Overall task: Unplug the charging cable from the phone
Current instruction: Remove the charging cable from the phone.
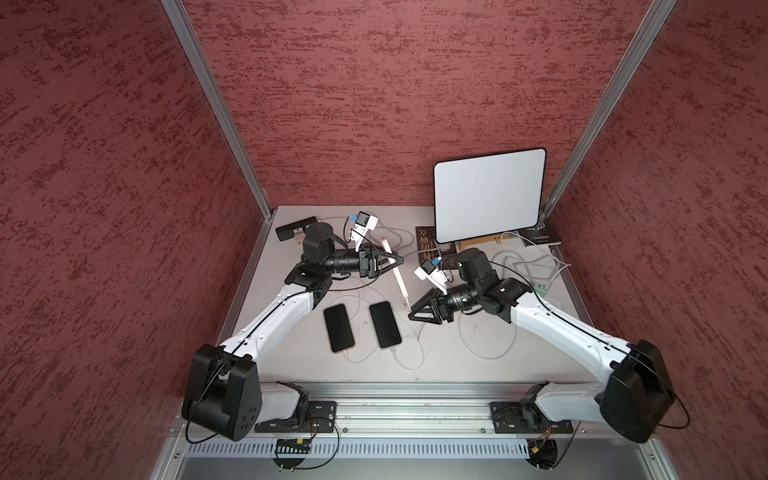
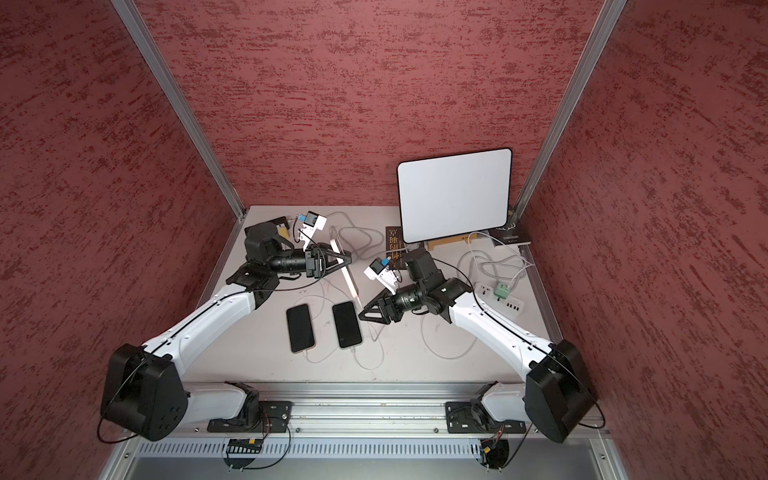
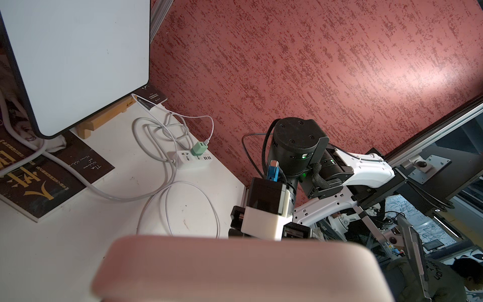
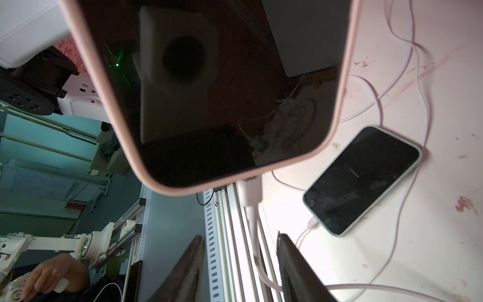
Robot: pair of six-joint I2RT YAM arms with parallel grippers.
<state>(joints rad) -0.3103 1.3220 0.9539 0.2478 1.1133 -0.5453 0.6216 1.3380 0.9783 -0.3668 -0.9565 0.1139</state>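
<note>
A phone in a pink case (image 1: 400, 282) is held up on edge above the table, with my left gripper (image 1: 400, 261) shut on its upper part. In the left wrist view the pink phone (image 3: 235, 269) fills the near edge and hides the fingers. In the right wrist view the dark screen of the pink phone (image 4: 209, 91) faces the camera, and the white charging cable's plug (image 4: 251, 192) sits in its lower end. My right gripper (image 4: 240, 235) is just below that plug. Its fingers (image 4: 295, 269) stand apart, and the charging cable (image 4: 257, 248) runs down between them.
Two more dark phones (image 1: 338, 328) (image 1: 385, 325) lie flat mid-table with cables plugged in. Behind the right arm stand a white board on a wooden stand (image 1: 489, 195), books (image 3: 47, 177) and a power strip with a green charger (image 2: 500, 291). Loose cable loops (image 1: 486, 332) lie nearby.
</note>
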